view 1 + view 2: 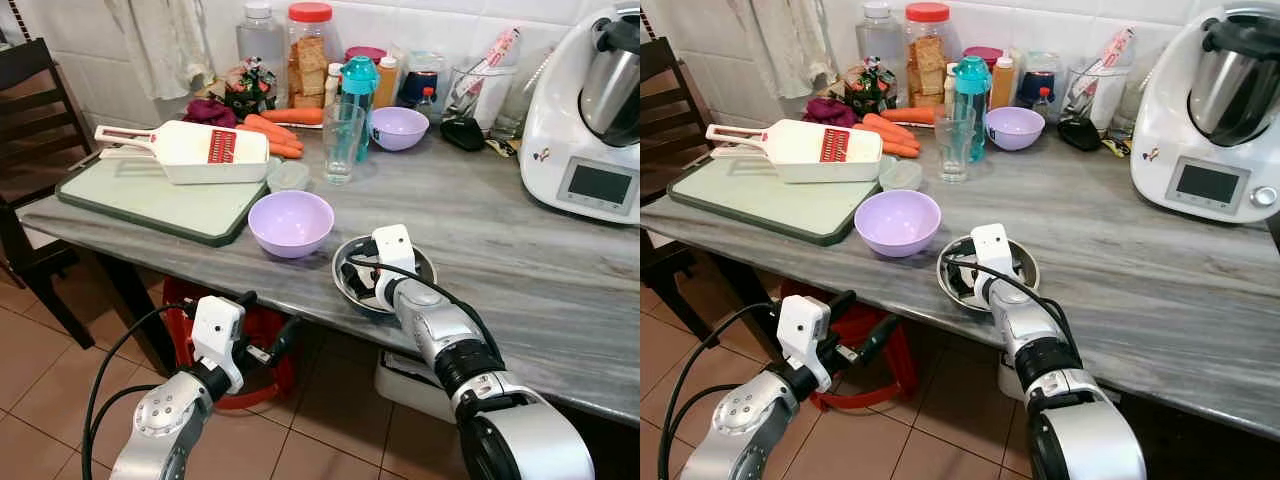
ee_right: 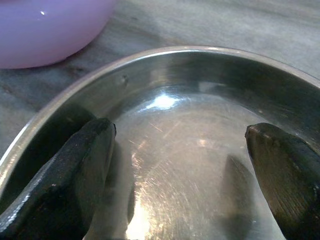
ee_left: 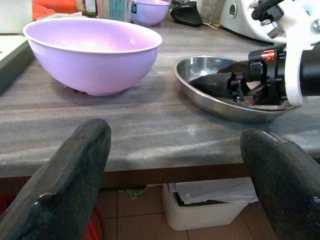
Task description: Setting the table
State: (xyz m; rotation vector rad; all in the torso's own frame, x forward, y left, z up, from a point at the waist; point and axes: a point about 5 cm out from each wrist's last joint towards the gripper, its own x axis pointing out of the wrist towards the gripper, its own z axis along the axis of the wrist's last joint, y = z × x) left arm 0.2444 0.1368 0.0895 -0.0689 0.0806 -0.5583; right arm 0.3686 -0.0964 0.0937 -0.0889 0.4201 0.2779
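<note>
A shallow steel bowl (image 1: 427, 264) sits near the front edge of the grey stone table (image 1: 520, 250). My right gripper (image 1: 355, 276) reaches into it, open, both fingers resting inside the bowl (image 2: 200, 70) with nothing between them. Just left of it stands a lilac plastic bowl (image 1: 290, 222), upright and empty. My left gripper (image 1: 272, 320) hangs open just in front of the table's front edge, level with the tabletop and pointing at the lilac bowl (image 3: 92, 55) and the steel bowl (image 3: 220, 102).
Further back stand a second lilac bowl (image 1: 399, 127), a clear glass (image 1: 342, 143), a teal bottle (image 1: 358, 90), jars and carrots (image 1: 275, 130). A green cutting board (image 1: 150, 195) carries a white slicer (image 1: 190, 150). A food processor (image 1: 590, 110) is right; a red stool (image 1: 265, 335) is underneath.
</note>
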